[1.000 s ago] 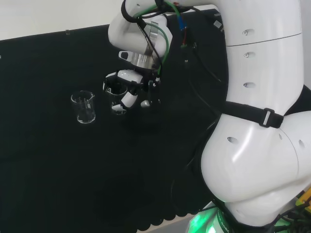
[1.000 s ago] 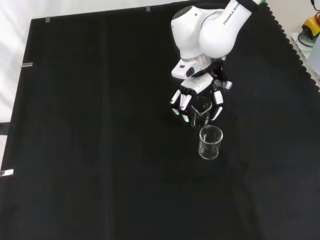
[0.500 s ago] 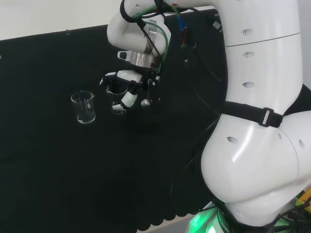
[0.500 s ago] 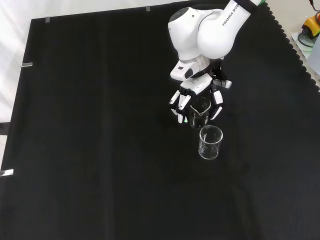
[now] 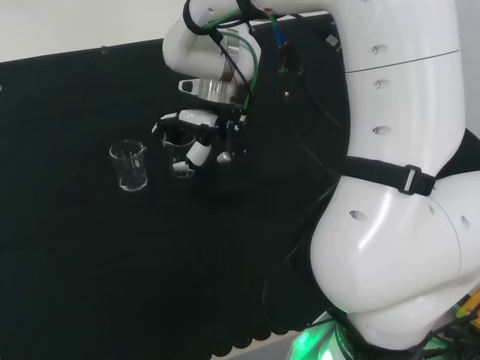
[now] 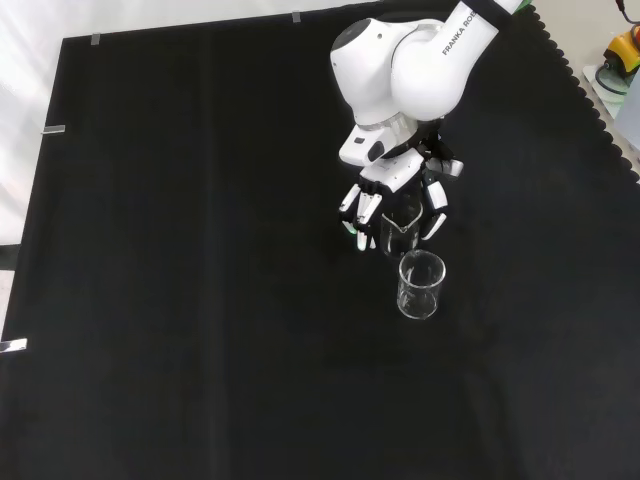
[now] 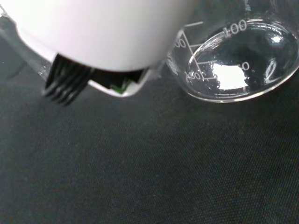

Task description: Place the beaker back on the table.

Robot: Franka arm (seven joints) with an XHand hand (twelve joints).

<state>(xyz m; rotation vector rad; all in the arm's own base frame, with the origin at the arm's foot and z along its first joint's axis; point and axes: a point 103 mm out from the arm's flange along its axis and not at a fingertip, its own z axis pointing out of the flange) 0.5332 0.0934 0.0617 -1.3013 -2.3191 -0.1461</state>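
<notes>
Hand (image 6: 392,196) points down, fingers loosely around beaker (image 6: 398,226)

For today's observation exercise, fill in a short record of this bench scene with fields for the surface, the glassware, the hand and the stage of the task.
surface: black cloth over the bench
glassware: two clear beakers, both upright
beaker at the hand: between the fingers, base at or very near the cloth; contact cannot be told
second beaker: stands free, nearer the camera in the front view, left of the hand in the head view
hand: over the first beaker, fingers spread down around it
task stage: beaker about set down, hand not yet clear of it
</notes>
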